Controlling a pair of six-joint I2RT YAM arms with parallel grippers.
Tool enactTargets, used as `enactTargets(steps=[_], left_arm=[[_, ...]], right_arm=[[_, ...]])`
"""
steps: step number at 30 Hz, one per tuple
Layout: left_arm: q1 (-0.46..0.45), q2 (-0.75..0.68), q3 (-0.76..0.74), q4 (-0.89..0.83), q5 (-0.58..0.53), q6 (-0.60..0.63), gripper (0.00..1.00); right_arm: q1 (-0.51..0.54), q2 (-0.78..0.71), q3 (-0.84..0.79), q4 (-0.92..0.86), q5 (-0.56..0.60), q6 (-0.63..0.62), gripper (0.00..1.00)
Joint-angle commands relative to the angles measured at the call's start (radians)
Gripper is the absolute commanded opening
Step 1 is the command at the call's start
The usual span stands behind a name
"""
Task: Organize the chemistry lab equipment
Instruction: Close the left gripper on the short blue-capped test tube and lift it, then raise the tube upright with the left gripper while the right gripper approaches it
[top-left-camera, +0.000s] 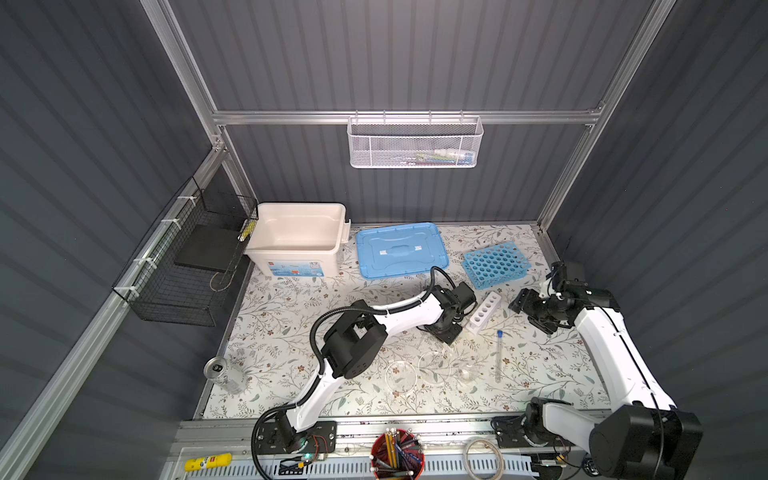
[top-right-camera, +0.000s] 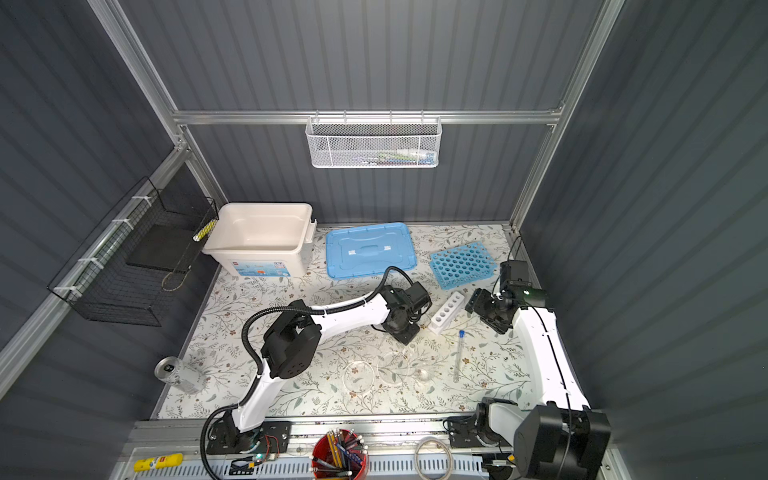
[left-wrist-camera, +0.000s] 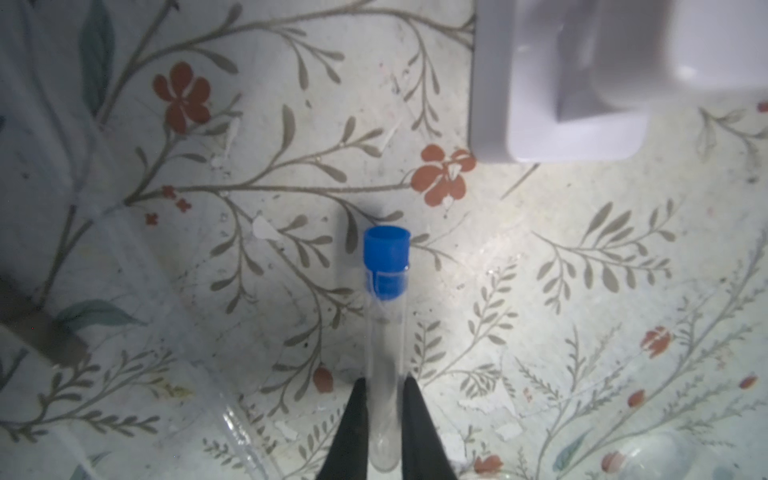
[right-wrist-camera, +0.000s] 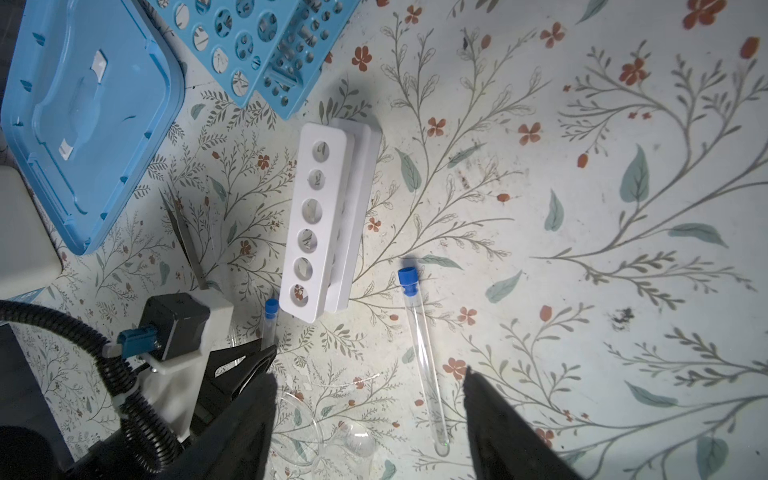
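The left end effector (left-wrist-camera: 384, 399) pinches a tube (left-wrist-camera: 385, 332) near its rounded bottom, with a finger (left-wrist-camera: 353, 424) pressed to each side. The tube's blue cap sits just beside one end of the white rack (right-wrist-camera: 316, 224). The right end effector (right-wrist-camera: 370, 378) is spread wide near a second tube (right-wrist-camera: 424, 361). This one lies flat on the surface (top-left-camera: 291, 332) right of centre, between the white rack and the front edge. Two dishes (top-left-camera: 401, 376) and a small vessel (top-left-camera: 465, 374) sit near the middle of the front edge. The blue rack (top-left-camera: 496, 264) stands toward the back right corner.
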Motion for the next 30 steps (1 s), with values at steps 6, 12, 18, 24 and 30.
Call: enactTargets(steps=[6, 12, 18, 24, 30], left_arm=[[-0.007, -0.182, -0.1, 0.101, -0.032, -0.001, 0.13], [-0.007, -0.34, -0.241, 0.275, -0.047, 0.014, 0.13], [-0.007, -0.509, -0.432, 0.518, -0.046, 0.039, 0.13], [-0.01, -0.616, -0.567, 0.704, -0.006, 0.081, 0.13], [-0.017, -0.67, -0.642, 0.787, -0.01, 0.126, 0.13]], right_arm=[[-0.008, -0.029, 0.079, -0.054, -0.095, 0.009, 0.72], [-0.008, -0.05, 0.135, -0.097, -0.222, 0.027, 0.7], [0.002, -0.073, 0.187, -0.129, -0.414, 0.076, 0.64], [0.084, -0.046, 0.296, -0.246, -0.424, 0.105, 0.58], [0.25, 0.054, 0.43, -0.383, -0.329, 0.131, 0.56]])
